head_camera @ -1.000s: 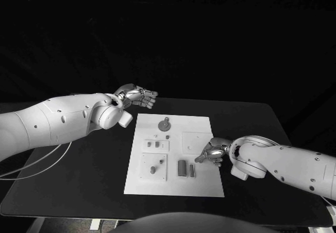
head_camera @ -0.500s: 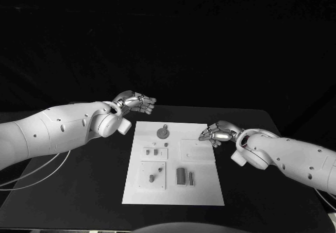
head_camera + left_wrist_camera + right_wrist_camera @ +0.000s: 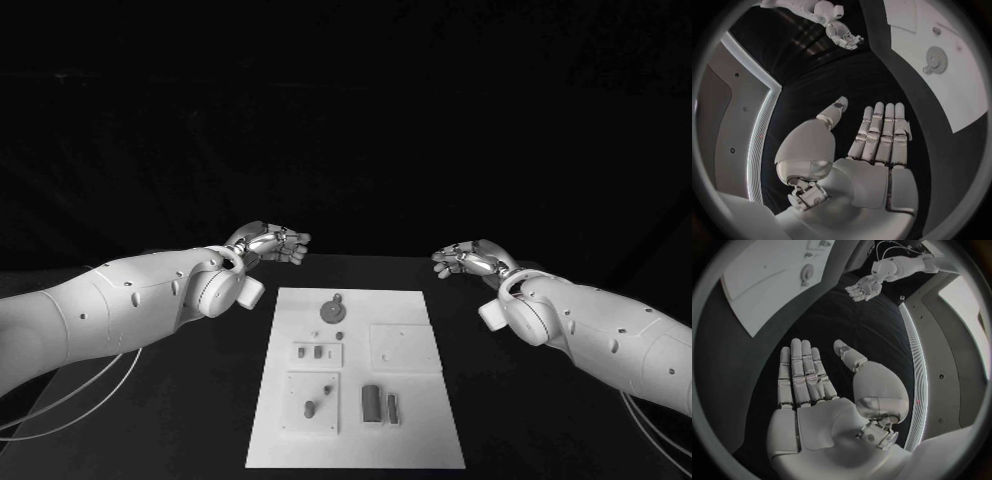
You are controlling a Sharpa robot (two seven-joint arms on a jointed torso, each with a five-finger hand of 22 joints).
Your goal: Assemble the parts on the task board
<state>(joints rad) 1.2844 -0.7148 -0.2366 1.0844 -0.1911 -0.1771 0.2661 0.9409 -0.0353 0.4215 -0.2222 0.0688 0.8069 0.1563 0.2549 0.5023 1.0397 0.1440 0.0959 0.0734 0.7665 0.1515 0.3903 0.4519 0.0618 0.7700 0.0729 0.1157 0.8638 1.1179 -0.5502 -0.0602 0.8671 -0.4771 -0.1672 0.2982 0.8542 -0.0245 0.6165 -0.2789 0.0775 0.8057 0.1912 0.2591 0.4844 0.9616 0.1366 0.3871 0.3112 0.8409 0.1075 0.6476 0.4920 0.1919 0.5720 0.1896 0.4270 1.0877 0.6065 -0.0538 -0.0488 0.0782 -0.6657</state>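
The white task board (image 3: 424, 432) lies in the middle of the black table. On it are a round gear-like part (image 3: 333, 311) near the far end, small parts (image 3: 313, 352) in a square recess, another small part (image 3: 313, 408) nearer me, and two dark bars (image 3: 381, 403) standing side by side. My left hand (image 3: 271, 243) hovers off the board's far left corner. My right hand (image 3: 469, 258) hovers off its far right corner. Both hold nothing; the wrist views show the left hand's fingers (image 3: 879, 132) and the right hand's fingers (image 3: 803, 372) stretched out, thumbs apart.
The black table (image 3: 173, 400) extends on both sides of the board. The left wrist view shows the board (image 3: 967, 95) with the gear (image 3: 937, 59) and my right hand (image 3: 842, 35). The right wrist view shows the board (image 3: 761, 290) and my left hand (image 3: 864, 289).
My right hand has moved away from the board's right side near the dark bars and drawn back to the far right corner. The camera view has shifted. The left hand stays near the far left corner.
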